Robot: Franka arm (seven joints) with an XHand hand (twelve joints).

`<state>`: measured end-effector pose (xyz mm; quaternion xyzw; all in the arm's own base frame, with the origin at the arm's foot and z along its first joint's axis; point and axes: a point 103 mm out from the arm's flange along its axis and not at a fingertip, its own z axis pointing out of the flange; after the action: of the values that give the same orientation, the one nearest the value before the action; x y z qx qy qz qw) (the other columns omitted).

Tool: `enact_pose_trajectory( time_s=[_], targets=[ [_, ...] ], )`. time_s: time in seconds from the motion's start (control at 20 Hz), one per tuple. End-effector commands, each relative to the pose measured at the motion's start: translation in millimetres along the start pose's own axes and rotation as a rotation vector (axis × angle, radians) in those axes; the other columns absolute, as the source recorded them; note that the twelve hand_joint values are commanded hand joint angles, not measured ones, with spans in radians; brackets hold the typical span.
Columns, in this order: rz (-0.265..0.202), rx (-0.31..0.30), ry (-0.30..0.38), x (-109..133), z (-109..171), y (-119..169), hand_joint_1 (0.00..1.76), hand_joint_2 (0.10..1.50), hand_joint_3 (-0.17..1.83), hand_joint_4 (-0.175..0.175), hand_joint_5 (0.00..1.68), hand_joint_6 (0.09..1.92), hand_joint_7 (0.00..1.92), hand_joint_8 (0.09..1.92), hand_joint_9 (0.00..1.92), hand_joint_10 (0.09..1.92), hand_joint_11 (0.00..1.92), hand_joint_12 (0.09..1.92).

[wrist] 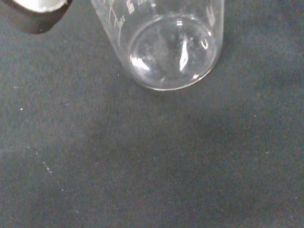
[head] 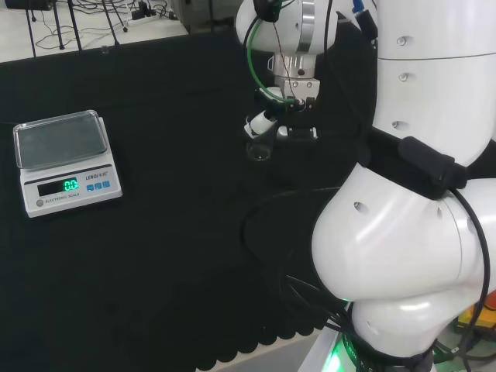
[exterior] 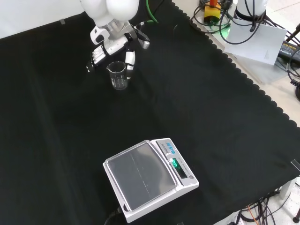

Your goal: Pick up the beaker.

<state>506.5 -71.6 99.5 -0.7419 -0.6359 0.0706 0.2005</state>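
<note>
1. Beaker [exterior: 118, 75]: clear glass, upright on black tabletop [exterior: 211, 108], looks empty.
2. Robot hand [exterior: 112, 49] just behind beaker in front view, fingers [exterior: 130, 61] relaxed, grasping nothing.
3. Scale [exterior: 150, 178] well apart, pan bare.

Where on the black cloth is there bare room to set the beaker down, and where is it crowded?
In the front view, bare cloth spreads between the beaker and the scale, and to both sides of the scale. It is crowded at the top, where the hand flanks the beaker.
</note>
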Motion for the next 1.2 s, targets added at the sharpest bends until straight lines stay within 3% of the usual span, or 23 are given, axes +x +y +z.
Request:
enact_pose_trajectory(
  time_s=[0.05,0.25,0.4,0.55,0.75,1.1,1.15,1.2],
  targets=[
    [-0.006,0.008,-0.002,5,5,3,0.67,0.75,0.14,0.053,0.00,0.09,0.04,0.09,0.00,0.82,0.00,0.86],
    [-0.002,0.012,0.006,6,5,4,0.71,0.77,0.14,0.052,0.00,0.09,0.06,0.09,0.02,0.86,0.00,0.99],
    [0.003,0.023,0.007,9,5,7,0.77,0.79,0.17,0.045,0.04,0.09,0.11,0.11,0.11,0.89,0.00,1.33],
    [0.006,0.032,0.016,8,7,8,0.84,0.72,0.36,0.038,0.13,0.09,0.07,0.41,0.27,0.88,0.10,1.53],
    [0.011,0.031,0.018,8,8,9,0.95,0.65,0.58,0.023,0.25,0.09,0.10,0.74,0.50,0.86,0.40,1.45],
    [0.021,0.014,0.026,7,10,13,1.12,0.61,0.75,0.001,0.40,0.09,0.32,0.89,0.79,0.81,0.77,1.25],
    [0.024,0.009,0.028,7,10,14,1.14,0.62,0.76,-0.002,0.41,0.15,0.37,0.90,0.84,0.79,0.82,1.22],
    [0.028,0.006,0.032,7,10,14,1.15,0.62,0.77,-0.006,0.38,0.35,0.42,0.92,0.89,0.77,0.87,1.20]
  ],
)
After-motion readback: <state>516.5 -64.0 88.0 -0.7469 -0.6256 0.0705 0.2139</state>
